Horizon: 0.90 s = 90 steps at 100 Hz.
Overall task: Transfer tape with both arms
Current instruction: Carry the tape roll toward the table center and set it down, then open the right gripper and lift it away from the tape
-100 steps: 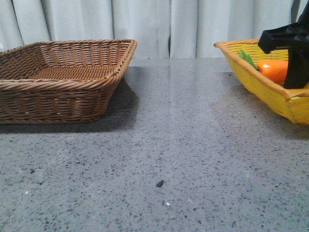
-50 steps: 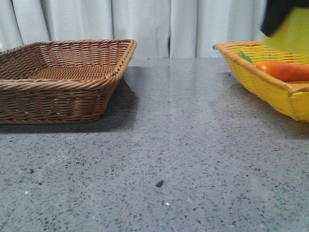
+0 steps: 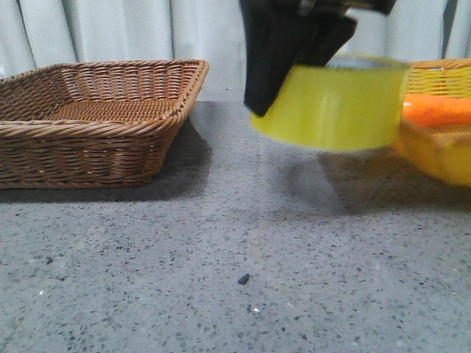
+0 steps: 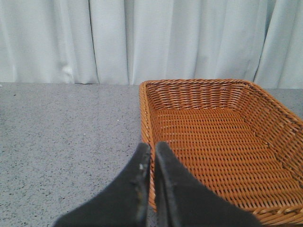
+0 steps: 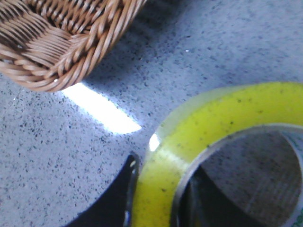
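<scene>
The yellow tape (image 3: 335, 107) hangs in the air over the middle of the table, held flat by my right gripper (image 3: 294, 55), which comes in from above. In the right wrist view the tape's wall (image 5: 208, 137) sits between the two black fingers (image 5: 111, 198), one outside the roll and one inside its core. My left gripper (image 4: 152, 147) is shut and empty, its tips short of the brown wicker basket (image 4: 213, 137). The left arm does not show in the front view.
The brown wicker basket (image 3: 96, 118) stands at the left of the grey speckled table. A yellow basket (image 3: 441, 147) with an orange carrot (image 3: 438, 109) stands at the right, partly behind the tape. White curtains hang behind.
My right gripper lifted the tape out of the yellow basket and carried it left, from the right edge to the middle of the table. The carrot stays in the basket.
</scene>
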### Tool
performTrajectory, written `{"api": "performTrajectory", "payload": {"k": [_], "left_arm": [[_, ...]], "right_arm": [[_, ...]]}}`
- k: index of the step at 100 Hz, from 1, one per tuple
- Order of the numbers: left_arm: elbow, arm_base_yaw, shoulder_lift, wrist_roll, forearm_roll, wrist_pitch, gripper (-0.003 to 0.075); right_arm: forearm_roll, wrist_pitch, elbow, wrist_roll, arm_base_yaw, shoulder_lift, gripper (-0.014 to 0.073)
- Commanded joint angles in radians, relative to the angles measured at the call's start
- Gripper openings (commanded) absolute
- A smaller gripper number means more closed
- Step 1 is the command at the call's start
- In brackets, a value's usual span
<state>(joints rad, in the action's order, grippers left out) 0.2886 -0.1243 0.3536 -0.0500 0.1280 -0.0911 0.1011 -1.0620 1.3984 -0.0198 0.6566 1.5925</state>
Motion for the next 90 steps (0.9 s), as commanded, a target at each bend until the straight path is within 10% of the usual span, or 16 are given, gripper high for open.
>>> {"api": "performTrajectory", "payload": {"k": [1,35,58,90], "left_arm": [[0.037,0.003,0.016,0.010,0.011,0.079,-0.0021],[0.037,0.003,0.016,0.010,0.011,0.079,-0.0021],[0.039,-0.003,0.016,0.010,0.011,0.103,-0.0009],[0.088,-0.123,0.052,0.010,0.011,0.125,0.0443]], "right_arm": [[-0.004,0.044,0.039,0.014,-0.001,-0.005,-0.0064],[0.019,0.067,0.039,0.014,0.000,0.042,0.0225],[0.019,0.077,0.039,0.014,0.000,0.018,0.0251],[0.019,0.073,0.039,0.012,0.000,-0.180,-0.0058]]}}
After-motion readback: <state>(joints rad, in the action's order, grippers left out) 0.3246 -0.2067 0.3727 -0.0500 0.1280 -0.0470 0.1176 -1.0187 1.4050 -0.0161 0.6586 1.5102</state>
